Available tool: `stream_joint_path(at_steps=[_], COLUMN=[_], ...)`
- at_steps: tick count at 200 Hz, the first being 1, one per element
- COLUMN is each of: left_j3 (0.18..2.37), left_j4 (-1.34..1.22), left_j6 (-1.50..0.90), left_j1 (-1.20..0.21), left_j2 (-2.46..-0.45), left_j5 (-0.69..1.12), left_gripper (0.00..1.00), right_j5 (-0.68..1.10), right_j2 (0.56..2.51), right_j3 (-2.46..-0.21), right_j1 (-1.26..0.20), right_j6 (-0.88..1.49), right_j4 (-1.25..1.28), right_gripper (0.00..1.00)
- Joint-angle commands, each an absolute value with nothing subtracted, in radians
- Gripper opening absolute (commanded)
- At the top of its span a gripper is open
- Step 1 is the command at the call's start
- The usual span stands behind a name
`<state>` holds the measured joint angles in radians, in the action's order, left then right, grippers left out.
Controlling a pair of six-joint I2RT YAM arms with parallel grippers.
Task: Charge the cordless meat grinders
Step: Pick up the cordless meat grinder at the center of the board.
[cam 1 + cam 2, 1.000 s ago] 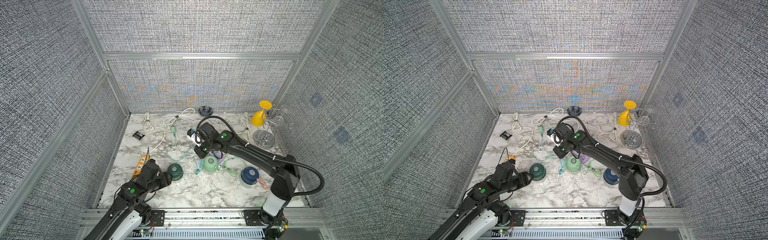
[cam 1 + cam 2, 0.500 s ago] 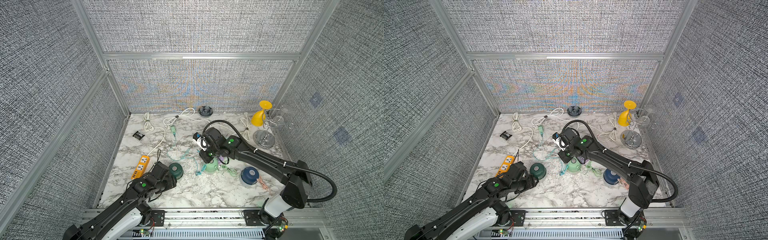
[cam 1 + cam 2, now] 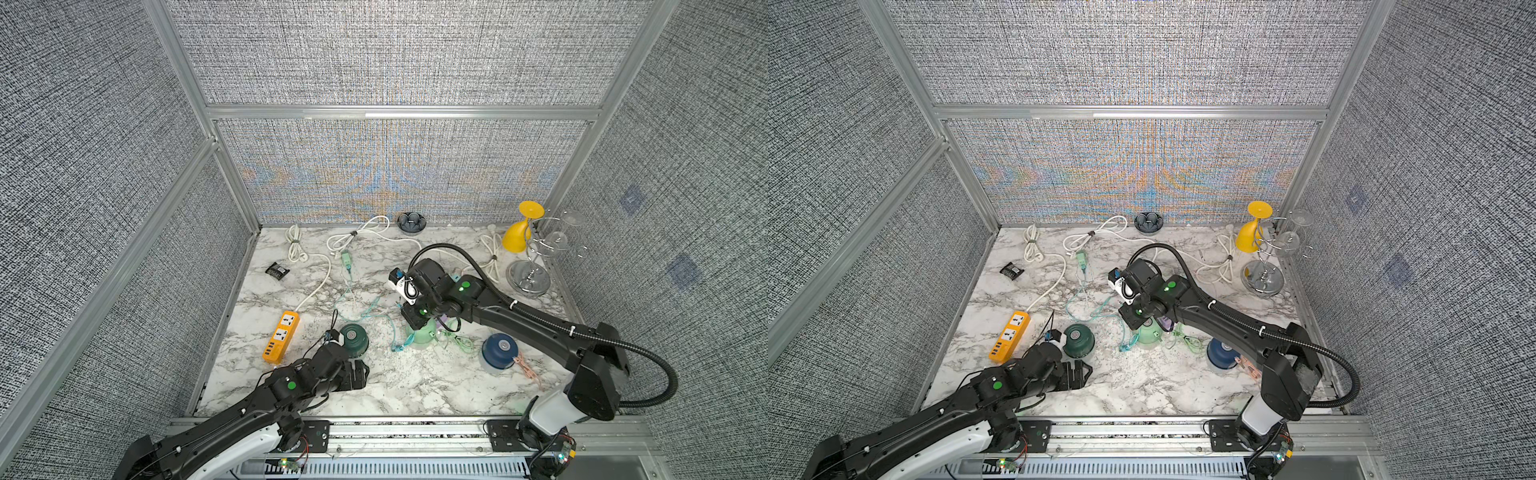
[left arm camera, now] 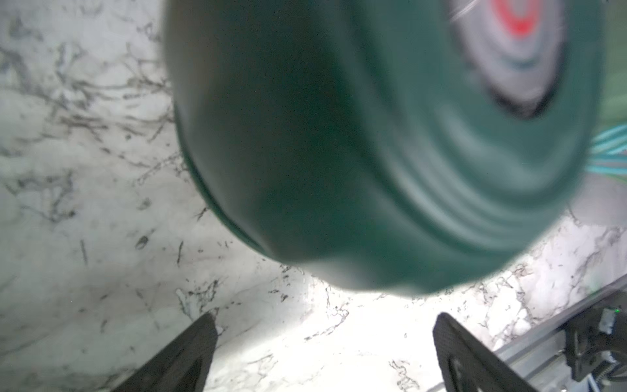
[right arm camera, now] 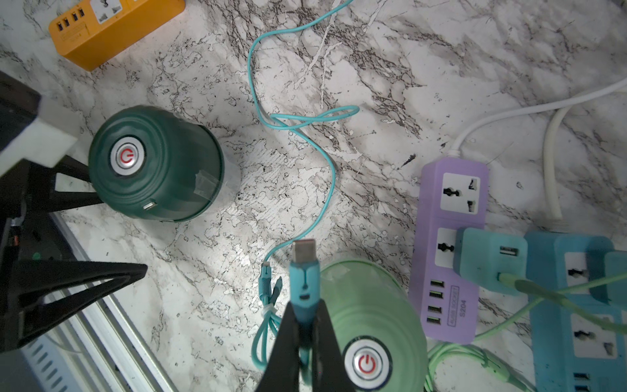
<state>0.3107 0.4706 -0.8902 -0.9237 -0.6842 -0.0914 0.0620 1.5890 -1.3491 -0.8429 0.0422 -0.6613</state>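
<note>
Along the front half of the marble desk (image 3: 415, 395), 3 grinders in a rough row, all upright with silver buttons up: dark green grinder (image 3: 354, 337) toward the left, mint green grinder (image 3: 422, 337) in the middle, navy blue grinder (image 3: 500, 351) toward the right. Just in front of the dark green grinder, left gripper (image 3: 355, 372), spread wide and holding nothing. Black fingers (image 4: 203, 332) well apart in the left wrist view, with the green dome blurred beyond them. Low on that grinder's side, small silver socket (image 5: 149, 206). Right above the mint green grinder, right gripper (image 5: 305, 319), clenched on a teal USB plug (image 5: 304, 271), metal tip poking past the fingertips. Trailing across the desk between the 2 green grinders, thin teal cable (image 5: 325, 176). Beside the mint green grinder, purple power strip (image 5: 448, 254) with a teal adapter (image 5: 488, 261) plugged in, blue power strip (image 5: 583, 305) just beyond. Left of the dark green grinder and apart from it, orange power strip (image 3: 281, 336).
</note>
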Motion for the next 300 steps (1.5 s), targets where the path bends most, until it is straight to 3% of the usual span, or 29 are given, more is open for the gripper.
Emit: stream_joint_path(at_steps=[1, 78, 145, 300], left_j3=[0.274, 0.14, 0.061, 0.178], left_j4=[0.358, -0.103, -0.152, -0.392], left_j6=[-0.819, -0.535, -0.41, -0.426], left_j1=[-0.946, -1.057, -1.057, -1.056], left_j2=[-0.685, -0.775, -0.669, -1.149], left_j5=[-0.264, -0.525, -0.6, -0.682], left_gripper=[0.99, 0.99, 0.99, 0.99], right_j5=[0.071, 0.071, 0.076, 0.101], right_j2=[1.597, 1.605, 1.617, 1.63], right_j3=[-1.362, -1.385, -1.416, -1.428], right_j1=[-0.842, -0.841, -0.834, -0.828], right_j6=[0.043, 0.022, 0.012, 0.008], right_j4=[-0.638, -0.66, -0.676, -0.676], right_gripper=[0.0, 0.0, 0.0, 0.0])
